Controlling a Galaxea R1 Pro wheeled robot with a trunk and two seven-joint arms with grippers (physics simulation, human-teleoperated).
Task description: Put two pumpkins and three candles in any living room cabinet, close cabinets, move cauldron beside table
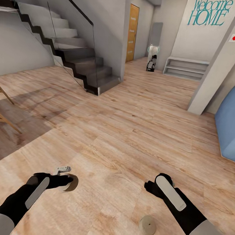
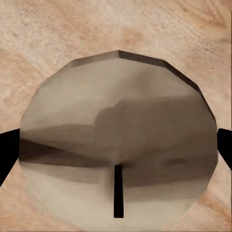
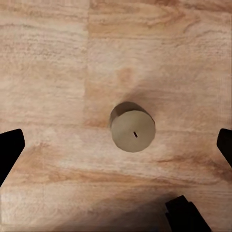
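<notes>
While both black arms reach forward over the pale wooden floor (image 1: 130, 132), two candles show in the pictures. One candle (image 1: 71, 183) sits at the tip of the left gripper (image 1: 66, 182); in the left wrist view this candle (image 2: 118, 145) is seen very close, its rounded grey-white top and short dark wick between the two dark fingertips (image 2: 7, 152) at either edge. The fingers stand apart on both sides of the candle, but whether they press on it I cannot tell. The second candle (image 1: 147, 225) stands upright on the floor by itself, near the right forearm and on its inner side. In the right wrist view that candle (image 3: 133, 130) is seen from above, a small round top with a tiny wick mark, well clear of the fingertips (image 3: 9, 150). The right gripper (image 1: 151, 189) is spread wide and holds nothing.

Farther off, one staircase (image 1: 76, 56) with dark steps and a glass rail climbs at the left. One orange-brown door (image 1: 132, 33) stands at the end of the hallway, with one low pale shelf (image 1: 185, 67) to its right under blue-green lettering (image 1: 209, 12) reading "Welcome HOME". One blue rounded seat (image 1: 230, 122) sits at the right edge, and two slanted wooden legs (image 1: 3, 107) show at the left edge.
</notes>
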